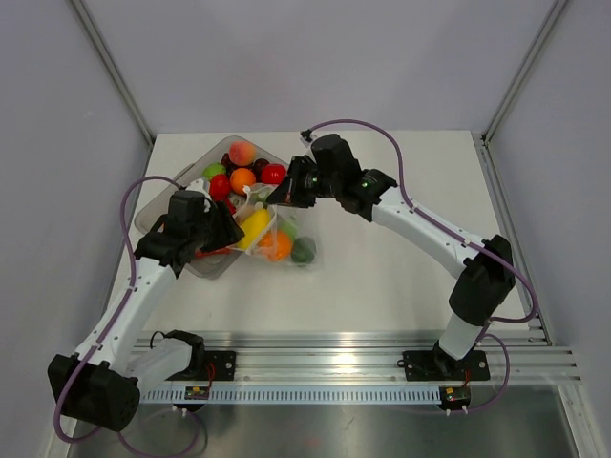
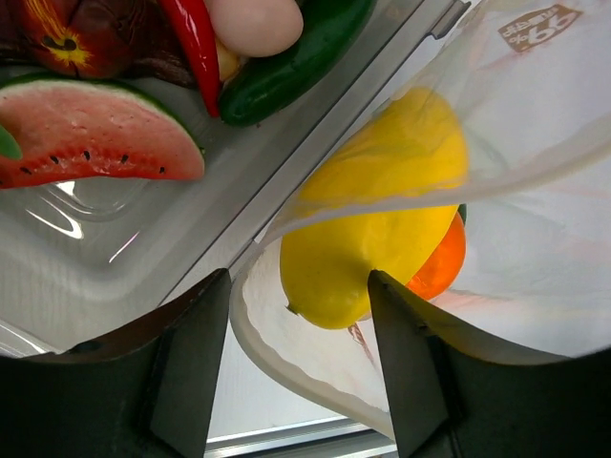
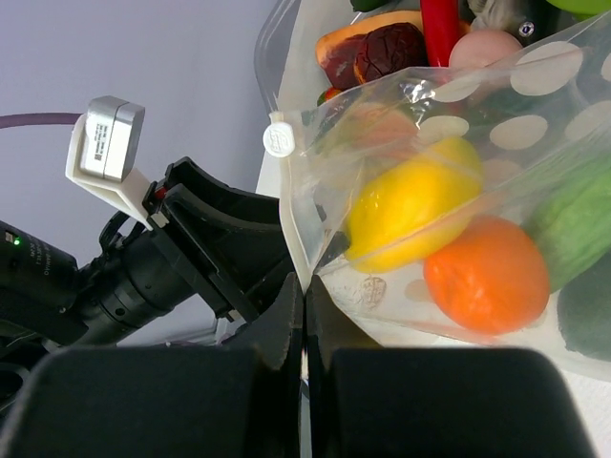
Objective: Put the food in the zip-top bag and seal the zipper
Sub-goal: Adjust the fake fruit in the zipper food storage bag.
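Left gripper (image 2: 298,320) first: its two dark fingers stand apart at the bottom of the left wrist view, with nothing clamped between them. Beyond the gap is the mouth of the zip-top bag (image 2: 535,124).

Right gripper (image 3: 304,298): fingers pressed together, pinching the bag's mouth edge, the zipper (image 3: 293,205), and lifting that side (grip looks to be on thin film only).

Bag position: on the table (image 1: 401,286), centre-left, touching the right-hand near side of the clear tray (image 1: 145,221), between the two grippers.

Contents of bag, seen through the film:
- yellow piece (image 3: 410,205), just inside the mouth
- orange piece (image 3: 487,277), touching the yellow one
- green piece (image 3: 573,219), deeper in

Tray contents not yet moved: watermelon slice (image 2: 95,134), red chilli (image 2: 196,43), dark green piece (image 2: 286,57), a peach (image 1: 242,153) and several more at the far end.

Progress (judgement): loading is partly done, with at least three pieces bagged. Whether every tray item is meant to go in, I cannot tell. The mouth gapes and the zipper is unsealed, so the whole closing step is left. The yellow piece sits close to the opening and may need pushing deeper before the strip can be pressed flat.
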